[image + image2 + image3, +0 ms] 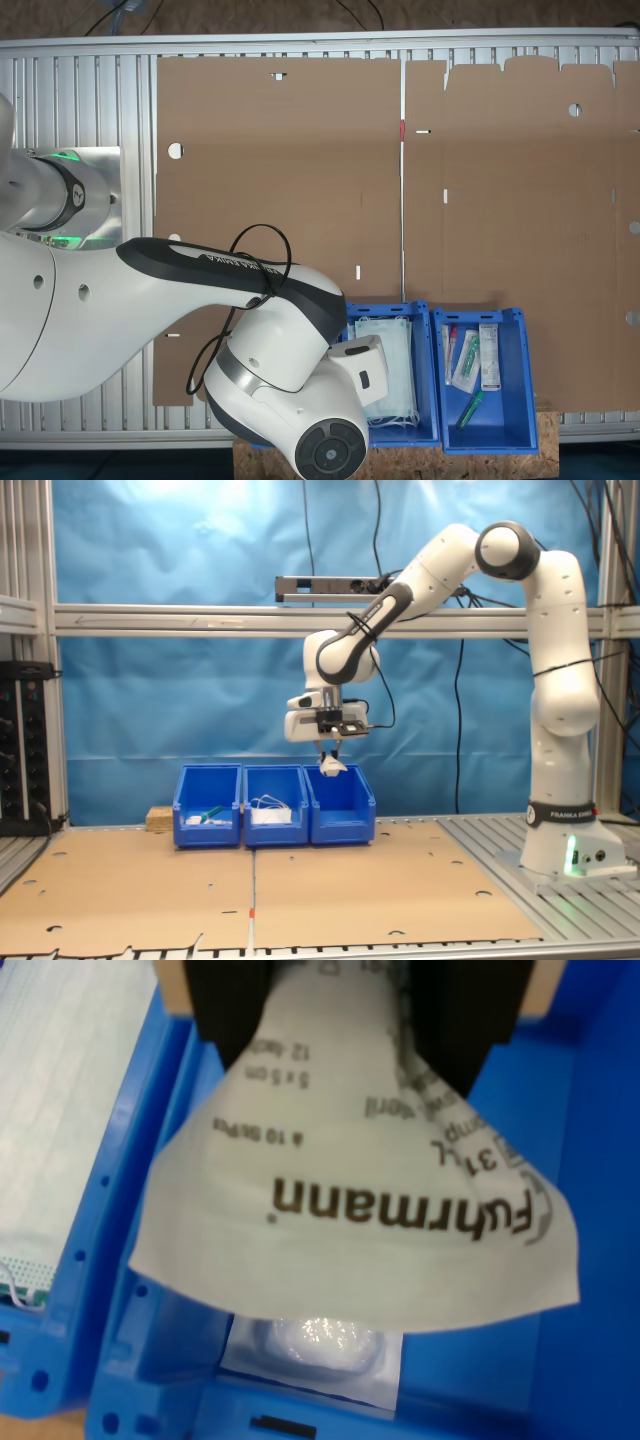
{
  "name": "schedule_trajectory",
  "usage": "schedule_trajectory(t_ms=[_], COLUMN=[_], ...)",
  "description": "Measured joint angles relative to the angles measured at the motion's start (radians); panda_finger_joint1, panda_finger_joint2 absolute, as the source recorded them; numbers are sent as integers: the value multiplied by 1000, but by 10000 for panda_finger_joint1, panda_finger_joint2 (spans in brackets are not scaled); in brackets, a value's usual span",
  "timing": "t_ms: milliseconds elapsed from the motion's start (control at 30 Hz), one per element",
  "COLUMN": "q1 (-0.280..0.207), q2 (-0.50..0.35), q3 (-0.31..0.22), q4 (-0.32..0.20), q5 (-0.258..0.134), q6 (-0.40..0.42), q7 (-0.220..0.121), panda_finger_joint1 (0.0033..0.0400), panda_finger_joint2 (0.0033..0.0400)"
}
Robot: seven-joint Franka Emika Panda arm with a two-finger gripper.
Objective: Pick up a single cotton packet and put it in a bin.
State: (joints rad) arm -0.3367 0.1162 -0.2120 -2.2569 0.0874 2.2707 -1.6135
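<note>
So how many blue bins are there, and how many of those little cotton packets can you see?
blue bins: 3
cotton packets: 2, one held in the gripper at, one lying in the bin beneath it
Total: 5

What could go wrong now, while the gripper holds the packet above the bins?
1. The gripper pinches the cotton packet only by one edge, so it hangs loose and could slip early.
2. It hangs near the wall between the end bin and the mask bin, so it might fall into the wrong one.
3. Another packet already lies below.
</note>
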Motion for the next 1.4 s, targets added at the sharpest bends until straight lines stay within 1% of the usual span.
schedule_trajectory(t_ms=[500, 1400], q1=[-1, -3], q2=[0, 0], q3=[0, -1], q4=[0, 0], q5=[0, 0], q6=[0, 0], q7=[-49, -87], panda_finger_joint1=[80, 80], panda_finger_joint2=[80, 80])
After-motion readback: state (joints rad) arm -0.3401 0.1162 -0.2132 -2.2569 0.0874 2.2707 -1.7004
